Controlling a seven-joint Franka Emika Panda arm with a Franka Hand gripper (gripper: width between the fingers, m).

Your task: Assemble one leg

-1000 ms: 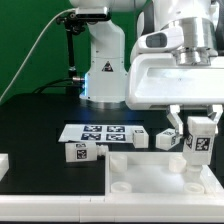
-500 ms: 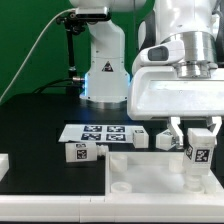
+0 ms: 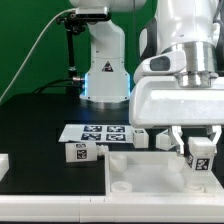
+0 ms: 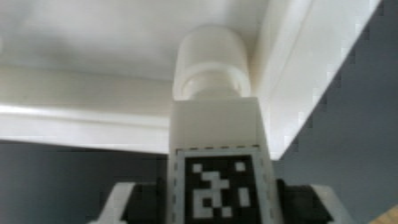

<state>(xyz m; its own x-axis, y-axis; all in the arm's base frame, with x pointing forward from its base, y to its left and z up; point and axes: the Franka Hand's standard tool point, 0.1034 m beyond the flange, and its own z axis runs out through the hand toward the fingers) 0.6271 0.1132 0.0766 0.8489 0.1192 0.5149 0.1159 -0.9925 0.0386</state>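
The gripper is pinching the leg by its upper part, one finger on each side, and holds it upright with the black-and-white tag facing the exterior camera. The leg's lower end is down inside the wide white tray-shaped piece, near that piece's corner on the exterior view's right; whether it touches the tray floor cannot be told.

In the wrist view the leg runs away from the gripper, tag side up, its narrow far end at the round corner socket of the tray-shaped piece.

On the black surface the marker board lies flat. A loose block sits just in front of it, and two further blocks stand beside it, behind the tray
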